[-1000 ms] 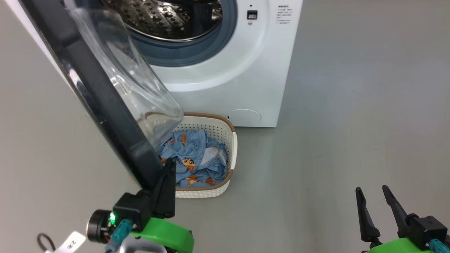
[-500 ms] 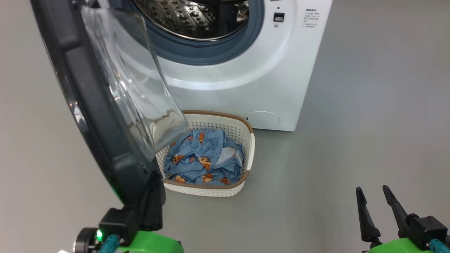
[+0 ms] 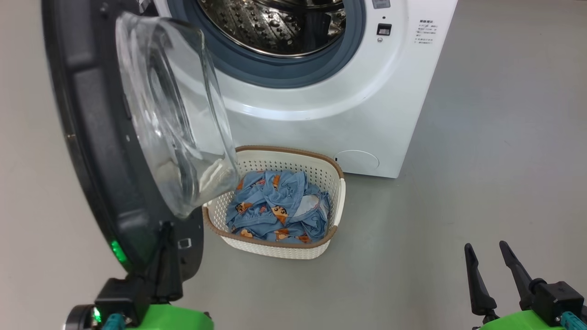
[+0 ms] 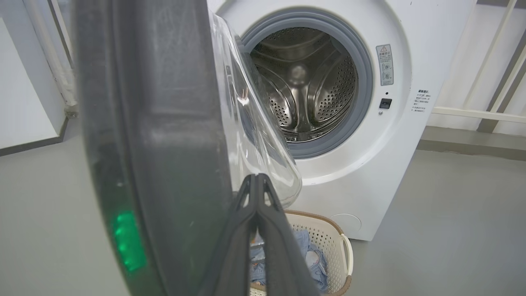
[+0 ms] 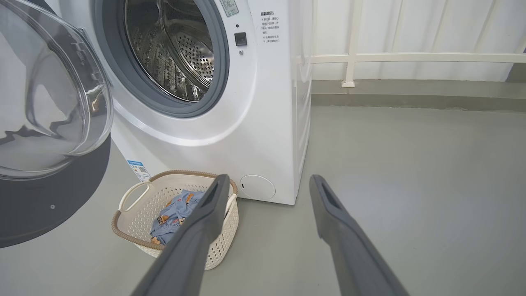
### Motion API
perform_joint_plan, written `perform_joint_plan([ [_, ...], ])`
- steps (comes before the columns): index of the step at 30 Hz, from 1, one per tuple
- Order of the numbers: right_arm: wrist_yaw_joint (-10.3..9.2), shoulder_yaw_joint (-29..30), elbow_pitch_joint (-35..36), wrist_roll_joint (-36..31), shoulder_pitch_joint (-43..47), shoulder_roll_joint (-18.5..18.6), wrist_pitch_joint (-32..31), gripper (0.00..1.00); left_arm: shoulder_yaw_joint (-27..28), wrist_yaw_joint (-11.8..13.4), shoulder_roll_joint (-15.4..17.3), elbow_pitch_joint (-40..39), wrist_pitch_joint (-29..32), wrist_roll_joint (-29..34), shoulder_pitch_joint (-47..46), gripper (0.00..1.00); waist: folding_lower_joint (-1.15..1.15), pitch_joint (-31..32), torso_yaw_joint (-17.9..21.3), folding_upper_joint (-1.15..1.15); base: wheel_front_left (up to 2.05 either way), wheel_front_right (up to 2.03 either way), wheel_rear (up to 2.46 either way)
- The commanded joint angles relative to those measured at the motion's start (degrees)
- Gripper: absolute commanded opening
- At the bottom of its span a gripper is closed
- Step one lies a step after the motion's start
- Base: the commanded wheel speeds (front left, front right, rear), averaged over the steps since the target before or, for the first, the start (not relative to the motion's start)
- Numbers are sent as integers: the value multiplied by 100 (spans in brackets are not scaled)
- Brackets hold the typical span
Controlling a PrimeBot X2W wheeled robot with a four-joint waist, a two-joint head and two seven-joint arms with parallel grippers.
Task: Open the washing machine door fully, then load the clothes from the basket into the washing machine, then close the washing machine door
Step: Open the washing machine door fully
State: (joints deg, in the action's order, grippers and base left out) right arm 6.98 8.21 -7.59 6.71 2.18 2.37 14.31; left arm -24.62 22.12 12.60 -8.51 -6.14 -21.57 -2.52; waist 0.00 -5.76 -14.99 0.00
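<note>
Left wrist view looks along the left gripper (image 4: 257,181), its two dark fingers pressed together with nothing between them. They lie close against the inner face of the washing machine door (image 4: 164,123); whether they touch it I cannot tell. That view gives the drum (image 4: 304,86) whole and straight on, steel and perforated, ringed by the grey gasket (image 4: 365,82), where the head view cuts it off at twelve o'clock. It also catches a green glow (image 4: 127,242) on the door's edge at seven o'clock.

Right wrist view adds the blue sticker (image 5: 137,168) low on the washing machine (image 5: 267,123) and a white railing (image 5: 411,57) at two o'clock. The right gripper (image 5: 269,177) hangs over the floor (image 5: 411,185), fingers spread wide and holding nothing.

Head view sets the door at nine o'clock, swung well out from the opening, glossy black with its clear glass bowl bulging toward the machine. The basket (image 3: 275,247) stands on the floor before the machine at six o'clock, partly behind the bowl's lower lip and near the round flap (image 3: 357,160). The clothes (image 3: 275,206), light blue with orange figures, lie heaped inside it. The floor is smooth and grey.
</note>
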Motion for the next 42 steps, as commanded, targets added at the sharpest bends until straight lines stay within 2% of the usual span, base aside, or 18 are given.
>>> perform_joint_plan([
  [1, 51, -145, 169, -37, -88, 51, 69, 100, 368, 121, 174, -145, -73, -75, -101, 0, 0, -26, -6, 0, 0, 0, 0],
  [13, 51, -133, 234, -33, -159, 51, 69, 100, 1097, 417, 424, 6, -329, -220, -57, 0, 0, -184, 70, 0, 0, 0, 0],
  [22, 51, -78, 308, -63, -270, 51, 69, 100, 1630, 458, 628, 160, -497, -416, -143, 0, 0, -376, 79, 0, 0, 0, 0],
  [42, 51, 1, 459, -171, -607, 51, 69, 100, 2904, -83, 1064, 1636, -854, -1018, -962, 0, 0, -843, 101, 0, 0, 0, 0],
])
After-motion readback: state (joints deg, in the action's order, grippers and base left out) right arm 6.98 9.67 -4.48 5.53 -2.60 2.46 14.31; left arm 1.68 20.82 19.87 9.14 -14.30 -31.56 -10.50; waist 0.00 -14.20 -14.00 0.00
